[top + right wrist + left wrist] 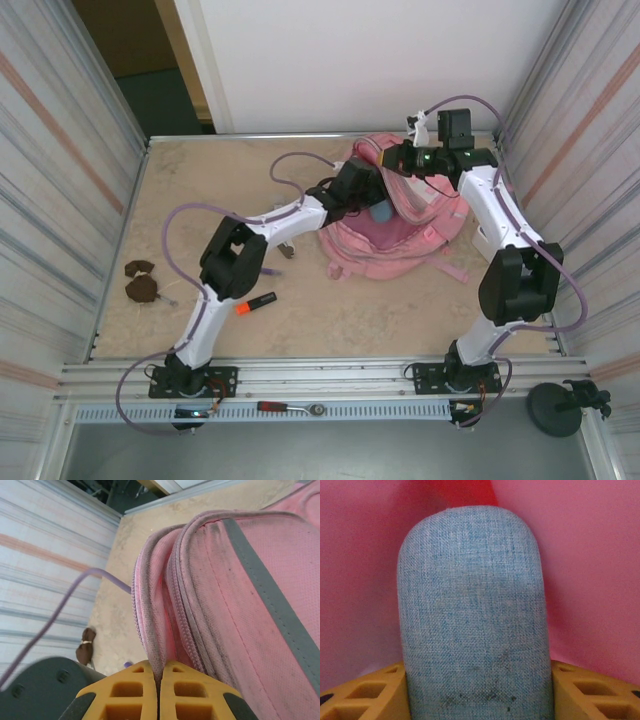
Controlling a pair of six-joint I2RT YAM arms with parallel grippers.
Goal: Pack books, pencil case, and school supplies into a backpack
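A: Left wrist view: the left gripper [477, 685] pinches the pencil case [472, 610] across its width, nose-first inside the pink backpack [600, 580].
B: And the right gripper [159, 692]?
A: Pressed together on the backpack's zipper rim, holding the mouth open.
B: Next, I'd judge: push deeper, then release. 1 marker [257, 303] lies on the table [200, 180].

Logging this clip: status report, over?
Left fingers clamp soft blue-grey fabric pencil case inside large pink backpack. Right fingers shut, pinching its rim. Nothing in the way.
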